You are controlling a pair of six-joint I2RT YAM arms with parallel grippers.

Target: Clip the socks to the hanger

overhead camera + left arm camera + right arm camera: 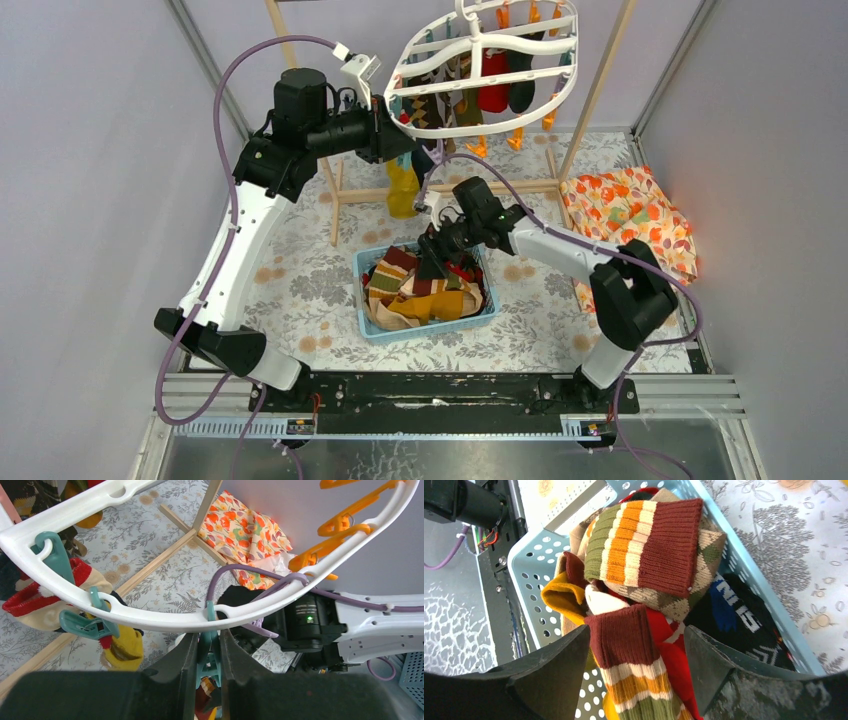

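The white oval hanger (pixel 480 70) hangs at the back with several socks clipped to it; its rim (pixel 150 617) crosses the left wrist view. My left gripper (pixel 209 652) is shut on a teal clip (pixel 210 657) that dangles from the rim. In the top view it (pixel 400 135) is at the hanger's left edge. A pile of socks (pixel 425 285) fills the blue basket (pixel 375 325). My right gripper (pixel 636 650) is open over the pile, its fingers either side of a maroon-cuffed striped sock (pixel 629 650). Another striped sock (pixel 649 537) lies beyond.
A wooden rail frame (pixel 450 190) stands behind the basket. An orange floral cloth (pixel 630 215) lies at the right. A yellow sock (pixel 402 190) and a red-striped sock (pixel 40 602) hang on teal clips. The right arm (pixel 350 630) passes under the hanger.
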